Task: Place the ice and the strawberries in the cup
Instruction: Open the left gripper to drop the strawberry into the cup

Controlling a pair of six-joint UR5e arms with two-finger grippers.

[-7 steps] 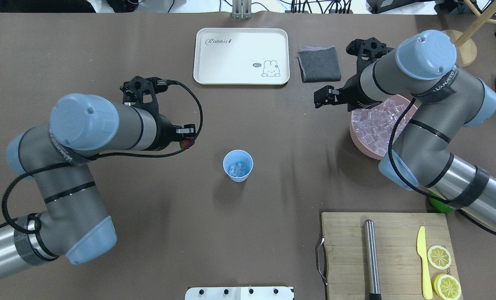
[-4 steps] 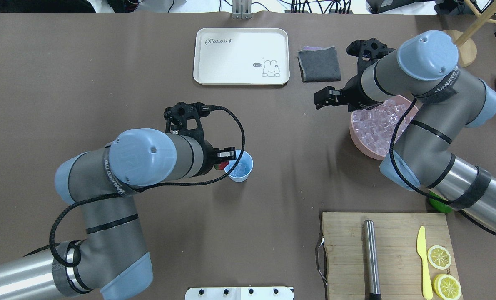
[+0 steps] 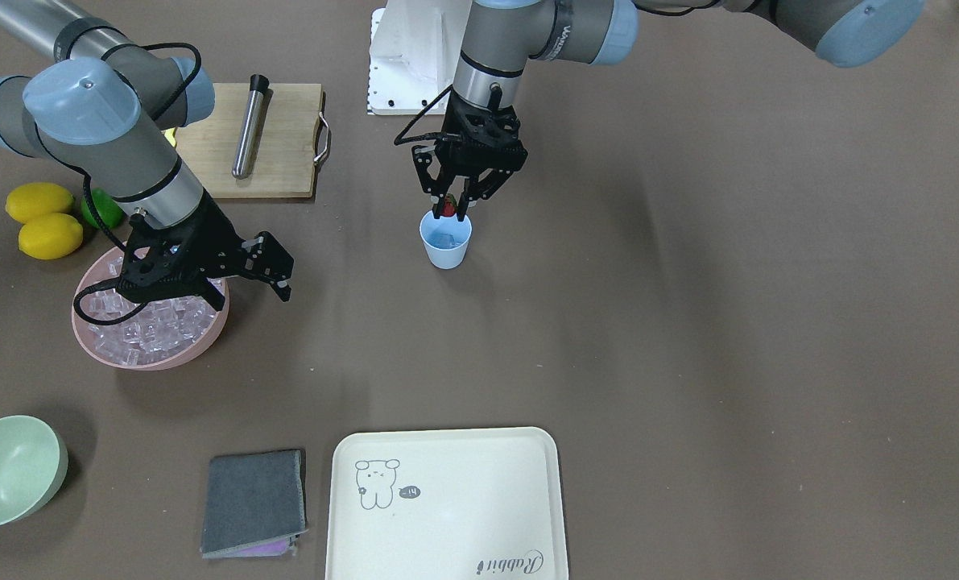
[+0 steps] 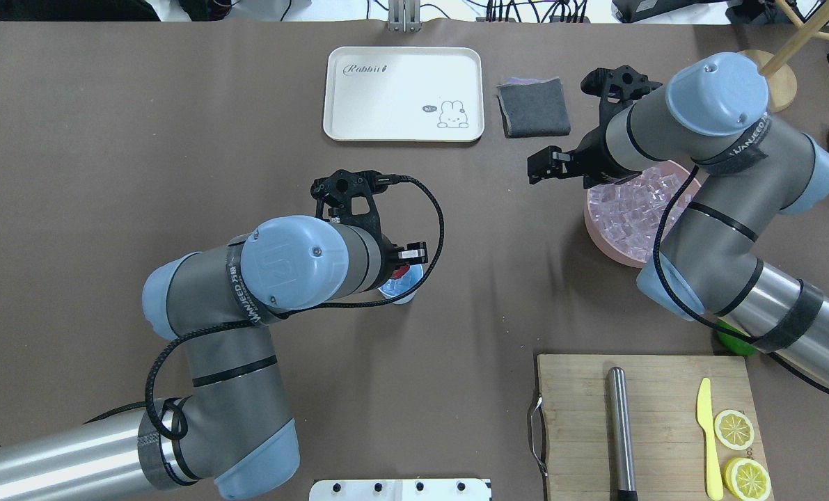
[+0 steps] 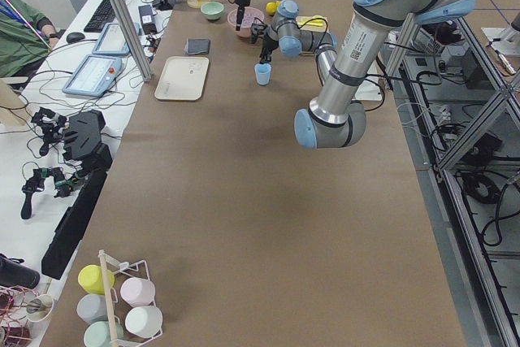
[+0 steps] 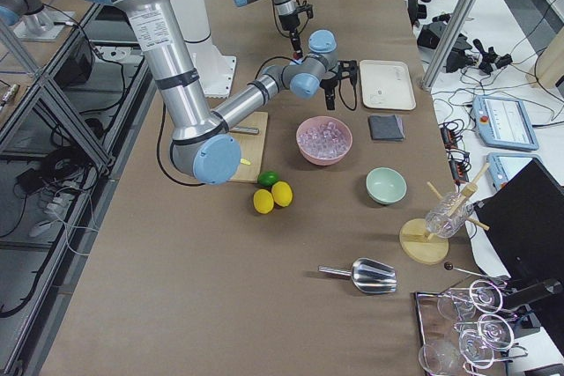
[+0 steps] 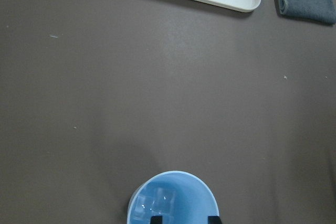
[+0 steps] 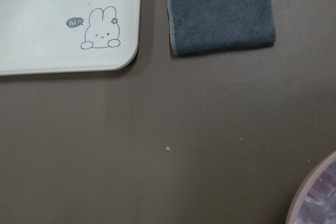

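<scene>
One strawberry [image 3: 448,208] sits clamped in the left pincer [image 3: 450,213] just over the cup [image 3: 446,248]; the right pincer [image 3: 280,276] is open and empty.

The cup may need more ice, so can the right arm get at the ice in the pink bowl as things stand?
Probably yes. The right gripper hangs just past the rim of the pink bowl, the ice lies uncovered, and the left gripper is away at the cup.

Left gripper [image 3: 452,209] hangs tilted, jaws pinched on a strawberry [image 3: 448,212]; right gripper [image 3: 251,292] hangs tilted, jaws spread apart.
</scene>
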